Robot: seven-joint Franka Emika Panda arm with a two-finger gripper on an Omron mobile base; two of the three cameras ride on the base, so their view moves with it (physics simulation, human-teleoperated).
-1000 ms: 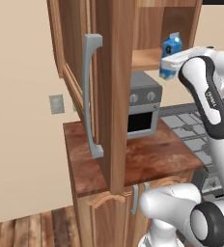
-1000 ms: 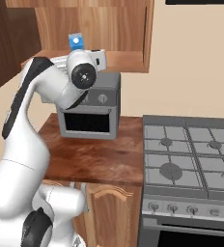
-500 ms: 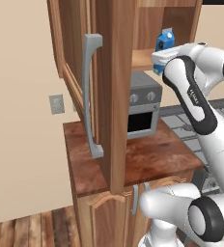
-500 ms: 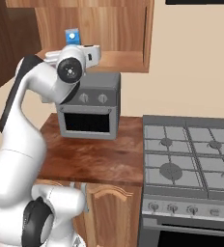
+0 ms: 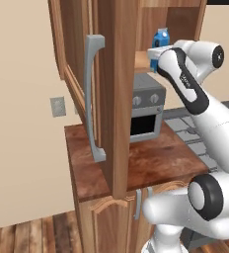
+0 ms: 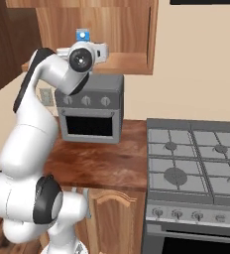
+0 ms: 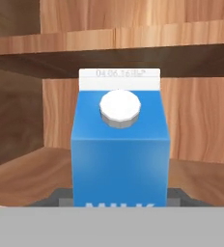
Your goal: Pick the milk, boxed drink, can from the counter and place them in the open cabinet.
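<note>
Left base view: the arm reaches up from 4 o'clock to the open cabinet point(image 5: 119, 74), whose door, edge-on at centre frame, carries a long grey handle point(image 5: 92, 99). The milk point(image 5: 160, 38) stands upright at 1 o'clock, above the hand, in the cabinet opening. Beneath it, a grey toaster oven point(image 5: 145, 109) sits on the counter point(image 5: 151, 160), at 1 o'clock of the door's lower edge.

Right base view: the milk point(image 6: 83, 35) shows only its blue top at 11 o'clock, just above the wrist, level with the cabinet shelf point(image 6: 122, 63). The toaster oven point(image 6: 89, 111) stands directly below the shelf; a stove point(image 6: 196, 163) occupies the 4 o'clock quarter, beside the counter point(image 6: 102, 163).

Hand view: the milk point(image 7: 120, 149) is central and upright, white round cap facing the camera, gable crest at 12 o'clock. The gripper point(image 7: 119, 197) sits at 6 o'clock, its dark fingers point(image 7: 53, 197) flanking the carton's base on both sides; the jaws are closed on the milk at carton width. The shelf point(image 7: 27, 173) lies below and behind the carton; whether its base touches the shelf cannot be told.
</note>
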